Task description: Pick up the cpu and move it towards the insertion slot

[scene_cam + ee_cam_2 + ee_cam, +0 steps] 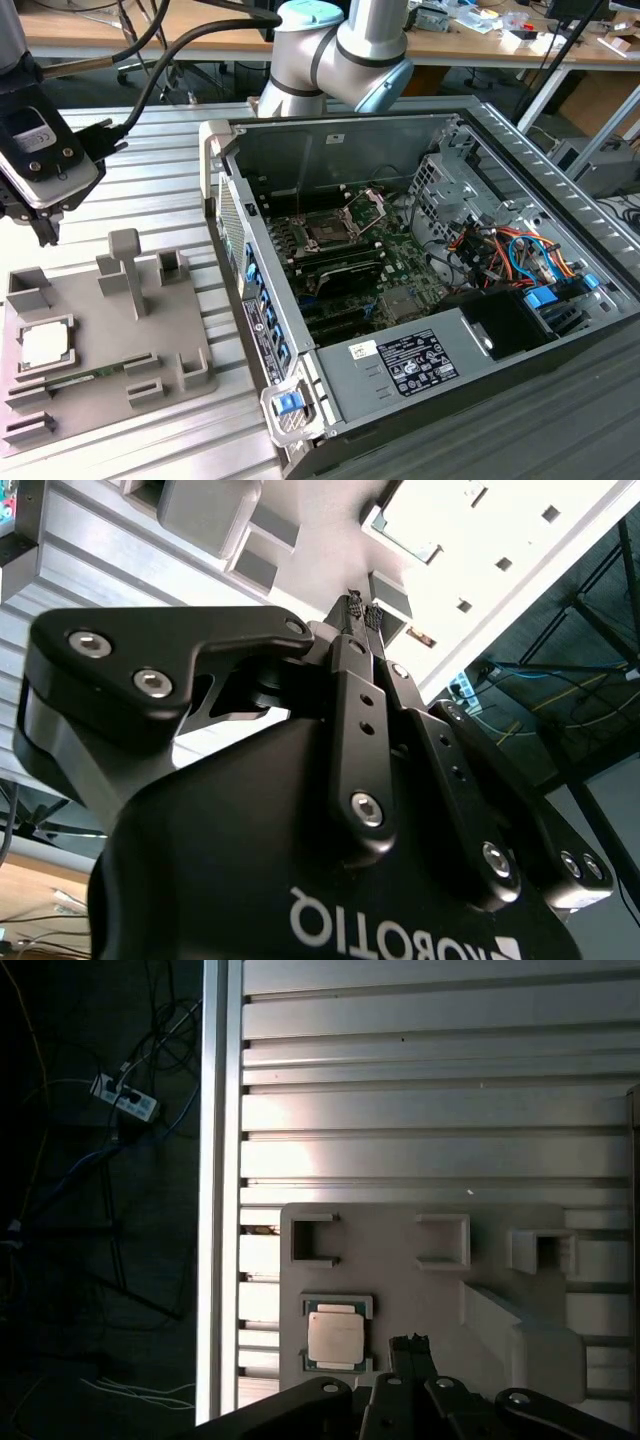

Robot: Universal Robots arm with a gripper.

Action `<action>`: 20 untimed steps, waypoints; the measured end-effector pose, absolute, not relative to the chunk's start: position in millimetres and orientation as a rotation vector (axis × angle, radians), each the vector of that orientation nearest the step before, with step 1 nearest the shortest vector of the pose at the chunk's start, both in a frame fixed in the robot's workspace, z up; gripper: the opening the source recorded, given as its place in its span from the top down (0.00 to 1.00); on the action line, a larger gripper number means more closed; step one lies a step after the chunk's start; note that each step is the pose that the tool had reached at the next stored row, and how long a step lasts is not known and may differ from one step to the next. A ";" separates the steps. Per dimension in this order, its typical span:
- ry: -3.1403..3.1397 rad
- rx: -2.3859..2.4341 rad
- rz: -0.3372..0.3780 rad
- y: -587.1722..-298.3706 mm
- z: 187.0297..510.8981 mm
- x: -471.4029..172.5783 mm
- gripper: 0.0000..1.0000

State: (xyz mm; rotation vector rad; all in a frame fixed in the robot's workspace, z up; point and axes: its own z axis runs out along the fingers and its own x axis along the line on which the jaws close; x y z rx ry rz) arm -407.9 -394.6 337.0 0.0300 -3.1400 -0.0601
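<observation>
One gripper [363, 610]: fingertips pressed together, empty.
Cpu [335, 1340]: flat in tray [400, 1295], below and just beside the tips.

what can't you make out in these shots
- Insertion slot: in the exterior view, its contacts are too small to tell.
- Claw: in the exterior view, the picture's left edge cuts off part of its body.
- Grey tray: in the first wrist view, the claw's body covers part of it.
- Cpu: surface markings too small.
</observation>
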 end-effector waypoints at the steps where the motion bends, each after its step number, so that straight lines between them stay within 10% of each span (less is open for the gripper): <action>1: -3.140 0.030 -0.060 -394.6 336.7 -407.9 0.89; 20: -3.140 0.030 -0.060 -394.6 330.5 -408.3 0.89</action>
